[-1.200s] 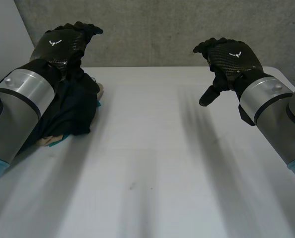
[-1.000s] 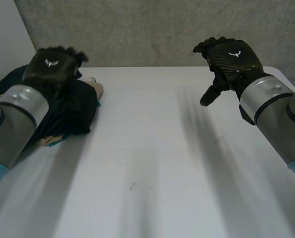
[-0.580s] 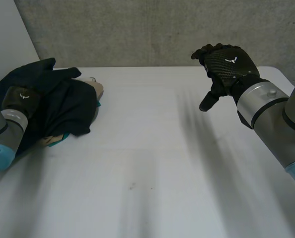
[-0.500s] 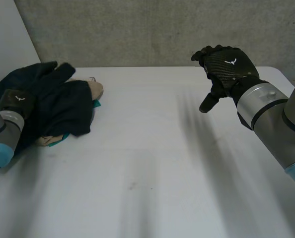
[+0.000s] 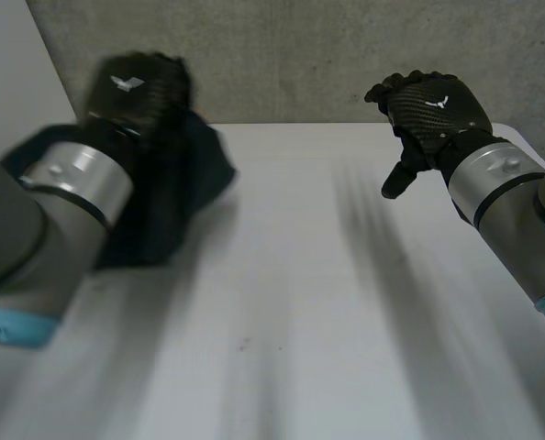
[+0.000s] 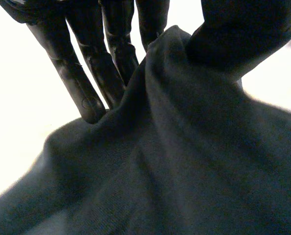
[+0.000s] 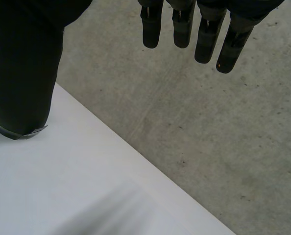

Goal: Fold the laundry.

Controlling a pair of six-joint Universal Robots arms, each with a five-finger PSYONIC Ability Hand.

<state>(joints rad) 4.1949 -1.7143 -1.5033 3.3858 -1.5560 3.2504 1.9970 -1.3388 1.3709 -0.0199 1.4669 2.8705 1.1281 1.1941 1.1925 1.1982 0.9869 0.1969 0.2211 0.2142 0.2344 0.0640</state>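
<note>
Navy cloth [image 5: 190, 174] hangs from my left hand [image 5: 139, 87] in the upper left of the head view, draping down beside my left arm [image 5: 52, 211], which fills the left side of the frame. The cloth's lower end reaches toward the white surface [image 5: 300, 321] (it is blurred there, so I cannot tell whether it touches). My right hand [image 5: 433, 105] is in the upper right, up in front of the grey concrete wall [image 5: 282, 55], well apart from the cloth, with nothing in it.

From my left wrist, a raised fold of the cloth [image 6: 184, 161] is pinched between my fingers [image 6: 89, 81] on one side and my thumb [image 6: 243, 34] on the other. The fabric peaks right at the pinch and falls away under my palm in soft creases, with the bright surface [image 6: 23, 112] showing past my fingertips.

From my right wrist, my right hand [image 7: 184, 19] is relaxed: the fingers [image 7: 150, 29] are straight and slightly apart, and the thumb [image 7: 23, 73] stands well away from them, holding nothing. Beyond the fingertips is the concrete wall [image 7: 194, 127], and the surface's far edge [image 7: 135, 166] runs under my palm.
</note>
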